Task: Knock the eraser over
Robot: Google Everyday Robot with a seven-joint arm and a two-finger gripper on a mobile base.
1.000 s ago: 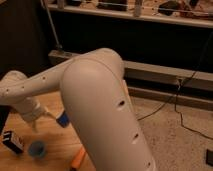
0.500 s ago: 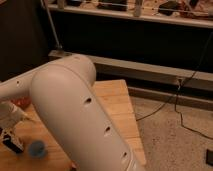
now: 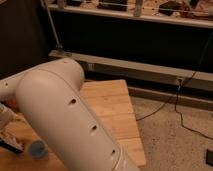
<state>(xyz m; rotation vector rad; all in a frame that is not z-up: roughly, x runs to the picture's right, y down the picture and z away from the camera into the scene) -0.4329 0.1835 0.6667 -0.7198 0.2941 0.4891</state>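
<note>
The eraser (image 3: 11,146) is a small dark block at the bottom left of the wooden bench (image 3: 112,107), just beside a blue cup (image 3: 37,148). The gripper (image 3: 5,121) hangs right above it at the left edge, and honestly I can't tell if it's spread or pressed together, or touching anything. The fat white arm (image 3: 65,120) blocks most of the foreground.

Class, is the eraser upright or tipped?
Cannot tell: the eraser is only a dark strip beside the blue cup, below the gripper at frame edge.
</note>
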